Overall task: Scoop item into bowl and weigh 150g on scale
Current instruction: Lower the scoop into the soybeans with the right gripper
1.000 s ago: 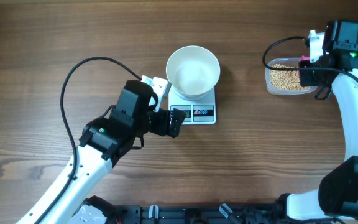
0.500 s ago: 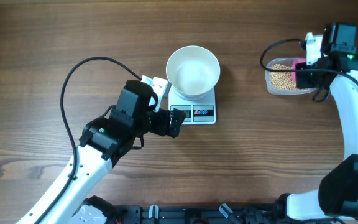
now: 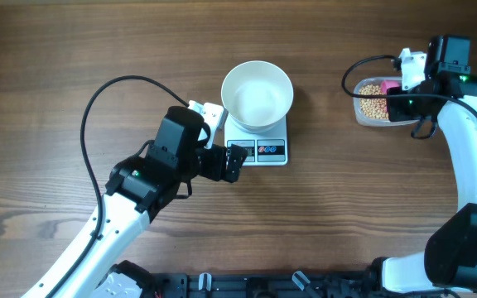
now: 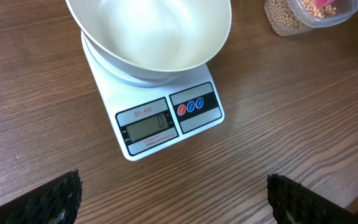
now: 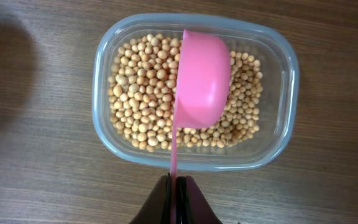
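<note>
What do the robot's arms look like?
The left arm and right arm are smooth white tubes with chunky black joints. A thin black cable loops from each. The left tool has dark, bumpy fingers; the right tool looks black too.

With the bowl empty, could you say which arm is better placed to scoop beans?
Right: the right gripper holds the pink scoop at the beans; the left gripper is open by the scale.

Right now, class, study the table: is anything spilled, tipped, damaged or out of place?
Nothing stands out. The bowl sits upright and empty on the scale, whose display reads zero. All the beans lie inside the clear tub, none on the wood. The right gripper holds the pink scoop, turned on its side, at the tub.
</note>
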